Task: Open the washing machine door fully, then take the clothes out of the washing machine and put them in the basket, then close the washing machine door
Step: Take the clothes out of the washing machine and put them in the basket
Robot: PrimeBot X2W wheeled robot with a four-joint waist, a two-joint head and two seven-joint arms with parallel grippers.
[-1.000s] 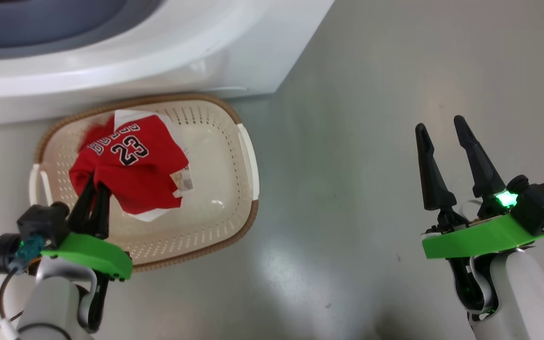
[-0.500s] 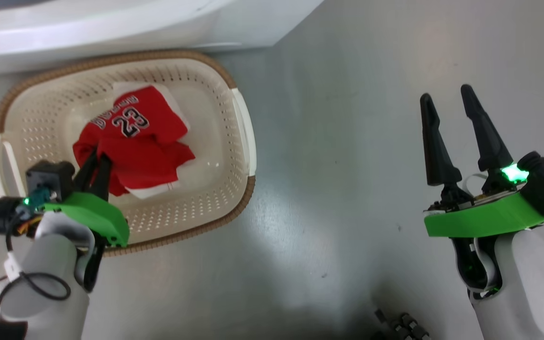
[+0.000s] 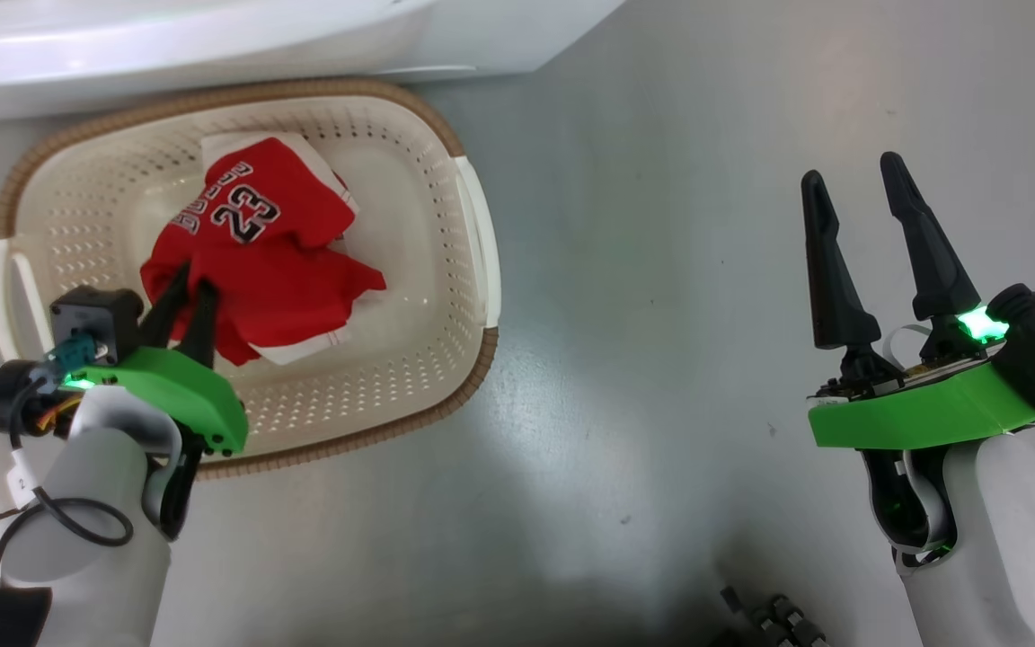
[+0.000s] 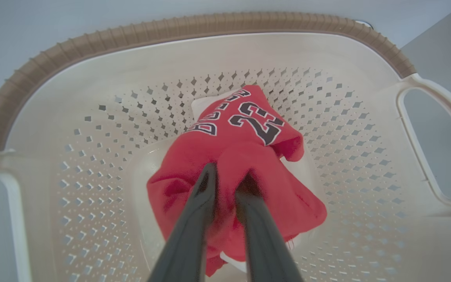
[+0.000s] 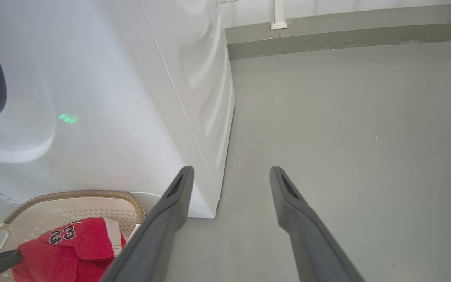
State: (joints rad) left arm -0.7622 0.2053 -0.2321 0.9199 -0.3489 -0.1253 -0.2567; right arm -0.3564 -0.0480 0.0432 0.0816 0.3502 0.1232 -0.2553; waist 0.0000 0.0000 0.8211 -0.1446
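The clothes, a red jersey (image 3: 266,243) numbered 23 over a white garment (image 3: 221,148), lie on the floor of the cream basket (image 3: 428,270). My left gripper (image 3: 190,280) reaches into the basket from its near left side. In the left wrist view a fold of the jersey (image 4: 245,156) is bunched between the tips of that gripper (image 4: 229,174), whose jaws stand only narrowly apart. My right gripper (image 3: 854,171) hangs open and empty over bare floor to the right. The white washing machine (image 3: 212,45) stands just behind the basket. The washing machine door is out of view.
Grey floor (image 3: 661,314) spreads to the right of the basket and machine. The right wrist view has the machine's side panel (image 5: 202,98), the basket rim (image 5: 73,194) and a wall base (image 5: 327,35) further off. A small dark object (image 3: 769,620) lies at the bottom edge.
The head camera has tilted down. The jersey has sunk a little lower in the basket. My left jaws have parted slightly. The right arm has moved down a little.
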